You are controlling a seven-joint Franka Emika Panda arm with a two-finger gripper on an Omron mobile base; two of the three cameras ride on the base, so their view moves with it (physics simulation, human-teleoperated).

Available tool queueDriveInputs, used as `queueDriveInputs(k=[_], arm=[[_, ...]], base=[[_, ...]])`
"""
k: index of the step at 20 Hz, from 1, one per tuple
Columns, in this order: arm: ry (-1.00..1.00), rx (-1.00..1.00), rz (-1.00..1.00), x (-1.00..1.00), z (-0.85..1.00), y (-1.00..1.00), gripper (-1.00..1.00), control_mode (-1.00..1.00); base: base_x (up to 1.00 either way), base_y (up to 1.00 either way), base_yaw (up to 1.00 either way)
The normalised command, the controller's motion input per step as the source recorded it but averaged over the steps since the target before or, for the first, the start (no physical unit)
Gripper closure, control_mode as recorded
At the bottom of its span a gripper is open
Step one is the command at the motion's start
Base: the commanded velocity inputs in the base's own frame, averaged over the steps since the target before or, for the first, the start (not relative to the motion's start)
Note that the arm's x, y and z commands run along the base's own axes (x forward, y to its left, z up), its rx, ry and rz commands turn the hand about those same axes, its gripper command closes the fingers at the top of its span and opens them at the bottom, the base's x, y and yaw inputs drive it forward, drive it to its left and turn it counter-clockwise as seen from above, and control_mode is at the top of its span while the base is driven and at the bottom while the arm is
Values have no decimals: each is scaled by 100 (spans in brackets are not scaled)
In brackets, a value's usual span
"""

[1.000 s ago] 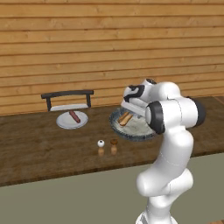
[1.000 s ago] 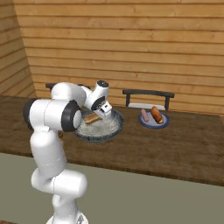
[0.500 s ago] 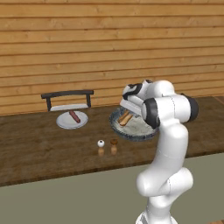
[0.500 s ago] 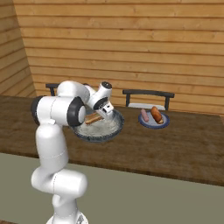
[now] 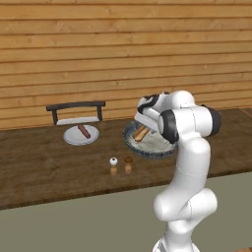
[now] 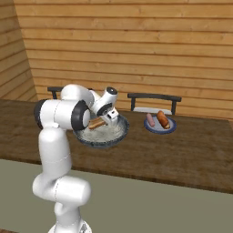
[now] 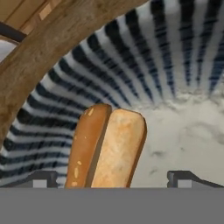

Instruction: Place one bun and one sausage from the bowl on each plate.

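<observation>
Bun point(image 7: 107, 148), split lengthwise, lies in the bowl point(image 7: 131, 65) with its long axis running between the wide-open tool's point(image 7: 113, 178) tips.

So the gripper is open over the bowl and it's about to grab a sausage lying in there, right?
Not a sausage. The hand view shows a bun lying in the bowl, between the open gripper's tips. The rest is right.

No text, label, brand, number or sign could be read anywhere in these views.
</observation>
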Motion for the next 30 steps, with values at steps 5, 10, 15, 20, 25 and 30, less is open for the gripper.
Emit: queueDriveInputs(k=[5,10,15,20,25,30], arm=[[-7,0,0,0,-33,18,-100,-100],[-6,0,0,0,-17,12,-100,-100],[-3,0,0,0,-9,8,100,-100],[0,0,0,0,0,0,100,-100],[1,0,0,-10,19,-2,100,-100],[0,0,1,-65,83,-5,100,-100]], base=[[0,0,0],[0,0,0],[0,0,0],[0,0,0],[0,0,0],[0,0,0]])
